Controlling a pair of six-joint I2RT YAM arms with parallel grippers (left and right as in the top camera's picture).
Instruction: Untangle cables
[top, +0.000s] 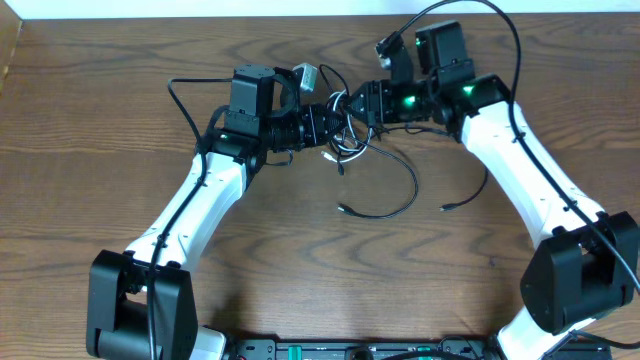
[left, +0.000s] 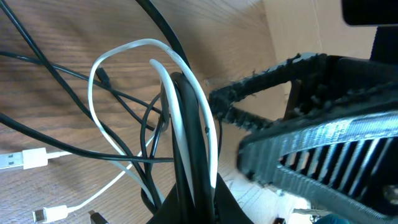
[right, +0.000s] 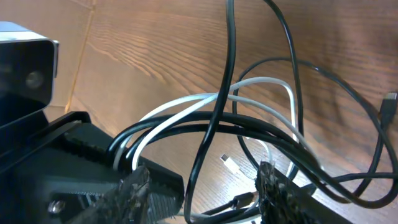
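Holding the cables between both arms at mid-bench: the left fingers pinch a white-and-black bundle, and the right fingers are spread astride several strands, not clamped. Two black tails trail free on the bench. The knot isn't undone, so I'd judge most work remains.

Bright, even light; nearest cables blur in wrist views.

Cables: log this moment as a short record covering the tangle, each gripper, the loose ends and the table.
cables: black and white tangle, between the two grippers
left gripper: shut on cables, white and black strands
right gripper: open, strands crossing between its fingers
plug ends: two black ones lie loose on the table
table: brown wood grain
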